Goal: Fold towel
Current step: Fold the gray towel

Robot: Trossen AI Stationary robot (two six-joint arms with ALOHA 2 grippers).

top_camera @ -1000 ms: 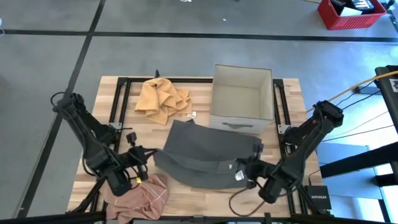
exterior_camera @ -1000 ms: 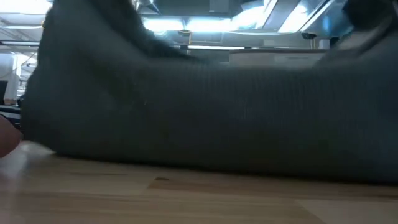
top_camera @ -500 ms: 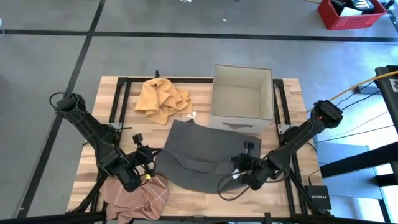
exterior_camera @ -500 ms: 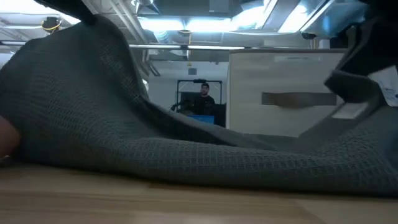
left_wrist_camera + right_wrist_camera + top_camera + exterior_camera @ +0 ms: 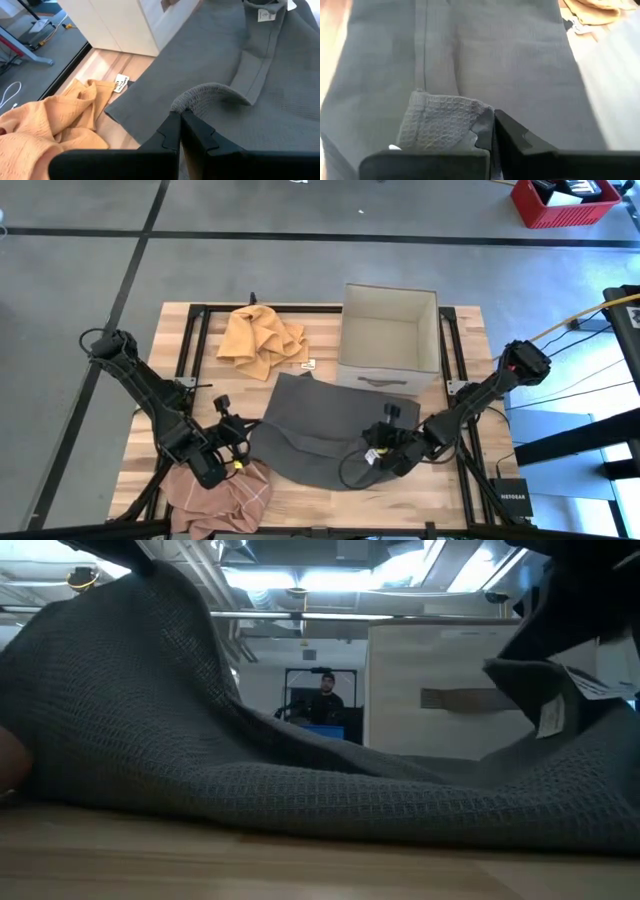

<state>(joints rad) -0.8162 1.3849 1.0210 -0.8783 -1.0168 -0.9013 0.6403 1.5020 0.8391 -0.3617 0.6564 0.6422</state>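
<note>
The dark grey towel (image 5: 320, 425) lies spread in the middle of the wooden table, its far part flat and its two near corners raised. My left gripper (image 5: 243, 443) is shut on the near left corner, and my right gripper (image 5: 372, 456) is shut on the near right corner, which carries a white tag (image 5: 548, 716). In the low view the towel (image 5: 250, 770) slopes up at both sides and sags onto the table between them. My left gripper pinches a bunched hump of the towel's near left corner (image 5: 196, 96) between its two shut fingers (image 5: 170, 131). It comes in slanting down from the near left. The corner is lifted, and the cloth runs slack down to the table. My right gripper pinches the near right corner (image 5: 445, 122) between its two shut fingers (image 5: 506, 131), slanting down from the near right. The corner is folded over beside the fingers, several layers thick. It is held above the towel's flat part, slack.
A white open box (image 5: 388, 340) stands just beyond the towel at the back right. An orange cloth (image 5: 262, 340) lies crumpled at the back left. A pink checked cloth (image 5: 222, 495) lies at the near left corner, beside my left arm.
My right gripper has gone down and toward the table's left edge, rolling its wrist, and has carried its corner in over the towel. My left gripper sank a little, then kept still. The towel's near edge, hanging like a curtain before, has dropped and now sags low.
</note>
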